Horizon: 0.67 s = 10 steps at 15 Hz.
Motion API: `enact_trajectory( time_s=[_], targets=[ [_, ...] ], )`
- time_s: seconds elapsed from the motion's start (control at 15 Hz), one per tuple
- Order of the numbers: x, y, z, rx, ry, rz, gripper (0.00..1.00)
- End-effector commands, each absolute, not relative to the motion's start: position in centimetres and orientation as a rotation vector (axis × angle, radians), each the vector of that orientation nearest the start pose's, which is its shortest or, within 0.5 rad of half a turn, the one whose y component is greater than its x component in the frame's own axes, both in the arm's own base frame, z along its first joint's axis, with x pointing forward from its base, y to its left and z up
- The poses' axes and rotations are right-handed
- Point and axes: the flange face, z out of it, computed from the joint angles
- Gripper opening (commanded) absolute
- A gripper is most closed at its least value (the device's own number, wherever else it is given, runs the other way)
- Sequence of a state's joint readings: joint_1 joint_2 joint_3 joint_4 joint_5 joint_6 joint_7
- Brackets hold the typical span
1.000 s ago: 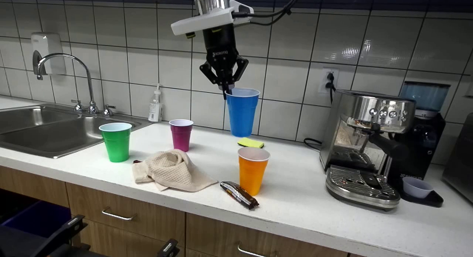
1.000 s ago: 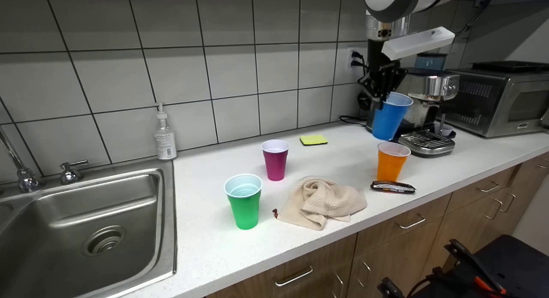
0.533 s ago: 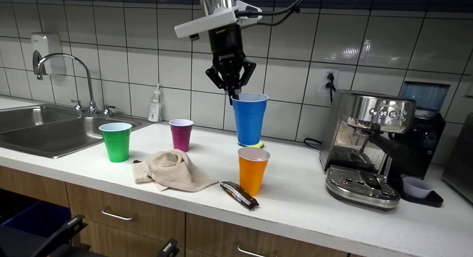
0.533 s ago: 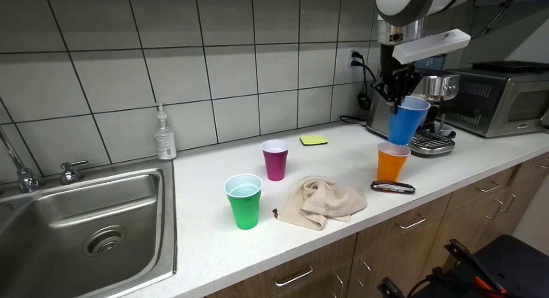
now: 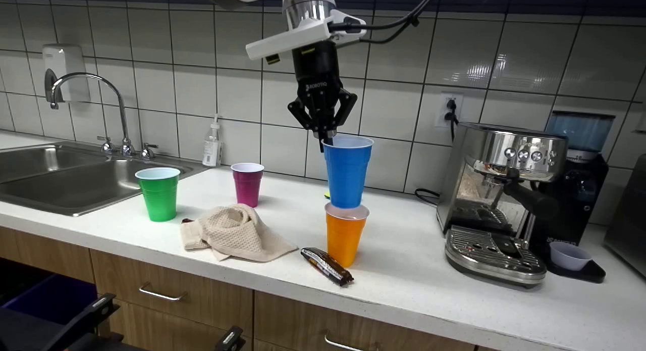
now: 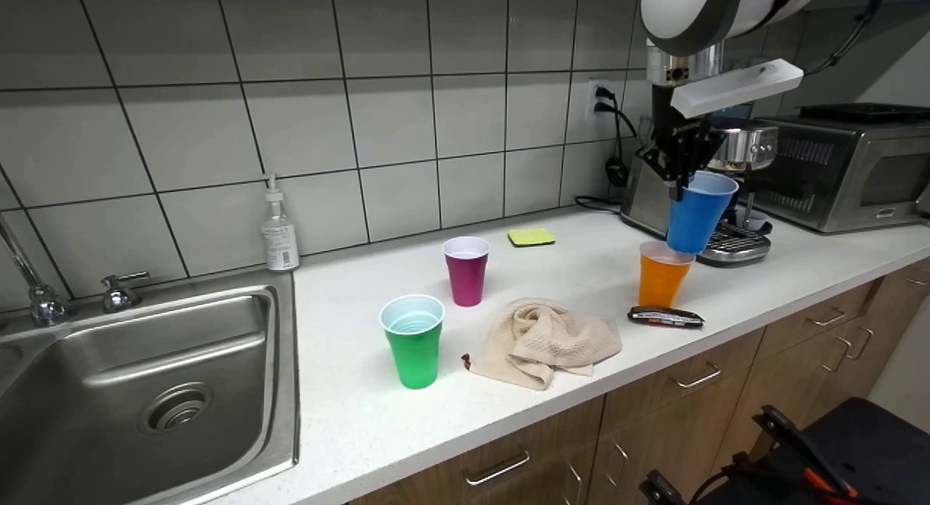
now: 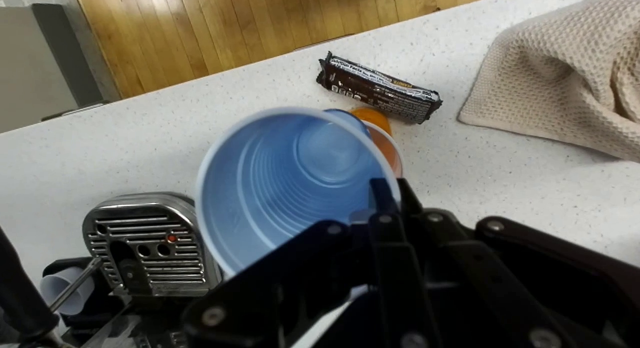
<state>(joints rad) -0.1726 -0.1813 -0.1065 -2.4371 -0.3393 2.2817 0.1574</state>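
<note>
While claw (image 5: pixel 325 141) pinched blue cup (image 5: pixel 348 174) by left rim, cup hung over orange cup (image 5: pixel 345 240) on worktop (image 5: pixel 404 265), contact unclear; positioning step seemingly in hand, next move likely called for centring.

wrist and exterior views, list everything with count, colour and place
blue cup: 1, blue, held above counter
orange cup: 1, orange, beside bar
bar: 1, brown, on counter
towel: 1, beige, on counter
green cup: 1, green, near sink
purple cup: 1, purple, behind towel
sponge: 1, yellow, near wall
bottle: 1, clear, beside sink
sink: 1, grey, in counter
tap: 1, silver, at sink
dispenser: 1, white, on wall
outlet: 1, white, on wall
coffee machine: 1, silver, on counter
grinder: 1, black, beside coffee machine
tub: 1, white, by grinder
oven: 1, grey, on counter
counter: 1, white, along wall
drawers: several, brown, under counter
wall: 1, white, behind counter
arm: 1, white, above counter
hand: 1, black, closed on blue cup
</note>
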Motion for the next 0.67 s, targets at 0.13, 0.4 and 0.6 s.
enact_trajectory(
  time_s=[0.13,0.4,0.6],
  targets=[
    [46.1,-14.3,36.9,-3.379,0.393,-0.001,0.01],
    [47.0,-14.7,36.7,-3.379,0.394,-0.001,0.01],
    [47.5,-14.9,36.4,-3.380,0.393,0.006,0.01]
  ],
)
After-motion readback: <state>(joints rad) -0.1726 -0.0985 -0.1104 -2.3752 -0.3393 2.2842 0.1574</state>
